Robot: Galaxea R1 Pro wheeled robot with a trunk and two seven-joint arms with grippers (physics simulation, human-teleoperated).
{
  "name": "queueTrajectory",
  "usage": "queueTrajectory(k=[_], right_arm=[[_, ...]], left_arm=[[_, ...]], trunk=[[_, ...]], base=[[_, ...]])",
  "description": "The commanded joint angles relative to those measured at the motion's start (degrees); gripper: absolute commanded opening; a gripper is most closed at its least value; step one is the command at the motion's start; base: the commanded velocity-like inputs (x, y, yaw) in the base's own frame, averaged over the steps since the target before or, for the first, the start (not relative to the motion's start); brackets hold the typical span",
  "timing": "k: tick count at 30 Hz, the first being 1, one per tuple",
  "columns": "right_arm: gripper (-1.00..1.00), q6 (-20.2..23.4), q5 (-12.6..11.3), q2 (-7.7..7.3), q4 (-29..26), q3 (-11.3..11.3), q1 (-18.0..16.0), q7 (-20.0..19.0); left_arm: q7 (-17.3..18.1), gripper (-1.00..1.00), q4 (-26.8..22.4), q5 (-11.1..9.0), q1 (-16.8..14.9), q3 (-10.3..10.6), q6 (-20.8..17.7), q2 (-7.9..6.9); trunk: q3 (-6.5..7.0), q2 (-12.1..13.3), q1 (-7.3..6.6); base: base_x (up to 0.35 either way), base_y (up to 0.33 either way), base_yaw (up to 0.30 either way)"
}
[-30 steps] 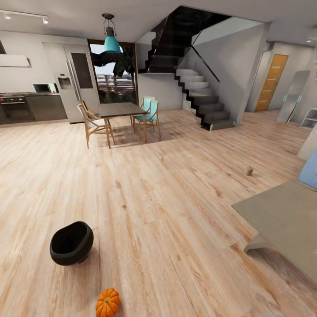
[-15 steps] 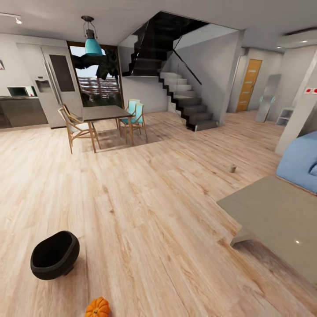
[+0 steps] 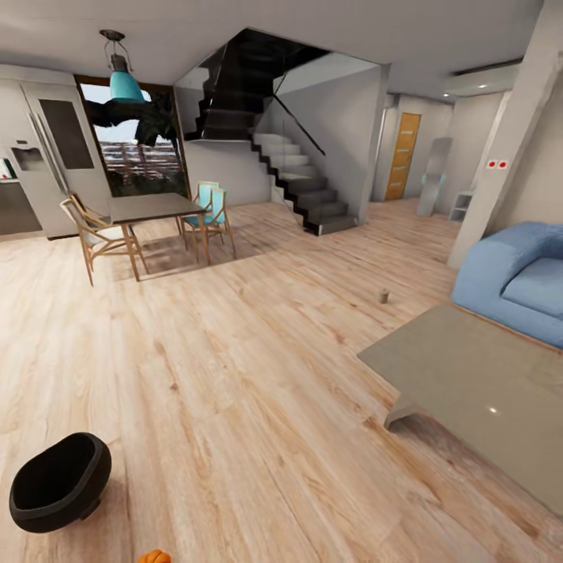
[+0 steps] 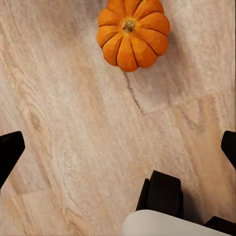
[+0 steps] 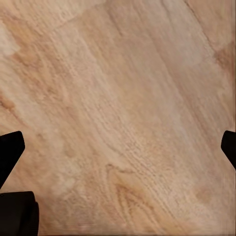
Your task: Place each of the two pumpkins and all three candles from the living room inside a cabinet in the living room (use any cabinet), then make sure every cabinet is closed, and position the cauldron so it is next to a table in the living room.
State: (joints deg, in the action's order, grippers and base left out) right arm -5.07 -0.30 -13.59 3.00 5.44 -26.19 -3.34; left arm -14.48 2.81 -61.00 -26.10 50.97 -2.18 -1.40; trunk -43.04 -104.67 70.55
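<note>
Lying on floor, cauldron (image 3: 56,483), pumpkin (image 4: 133,33)

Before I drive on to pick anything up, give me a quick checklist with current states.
1. Left tool empty, fingers wide apart: ok.
2. Right tool empty over bare floor: ok.
3. Pumpkin located, upright on the floor: ok.
4. Cauldron next to the low table: not ok, it sits well apart from it.
5. Candle found, standing on the floor beyond the table: ok.
6. Cabinet closed: cannot tell.
</note>
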Motion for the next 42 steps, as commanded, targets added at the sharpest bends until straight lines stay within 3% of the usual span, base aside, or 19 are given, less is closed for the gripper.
queueTrajectory(k=[1,30,42], right_arm=[[1.00,0.04,-0.02,0.02,0.00,0.00,0.00,0.00],[1.00,0.41,-0.14,0.05,0.08,-0.01,0.00,0.08],[1.00,0.41,-0.14,0.05,0.08,-0.08,0.00,0.09]], left_arm=[[-0.01,1.00,0.00,0.00,0.00,0.00,0.01,0.00],[0.06,1.00,-0.09,0.09,0.00,0.00,0.06,0.00],[0.07,1.00,-0.06,0.18,0.00,0.00,0.07,-0.03]], trunk=[[0.00,0.00,0.00],[-2.19,0.00,0.00],[-3.16,0.00,0.00]], base=[[0.000,0.000,-0.235],[0.002,0.000,-0.163],[0.265,0.000,-0.155]])
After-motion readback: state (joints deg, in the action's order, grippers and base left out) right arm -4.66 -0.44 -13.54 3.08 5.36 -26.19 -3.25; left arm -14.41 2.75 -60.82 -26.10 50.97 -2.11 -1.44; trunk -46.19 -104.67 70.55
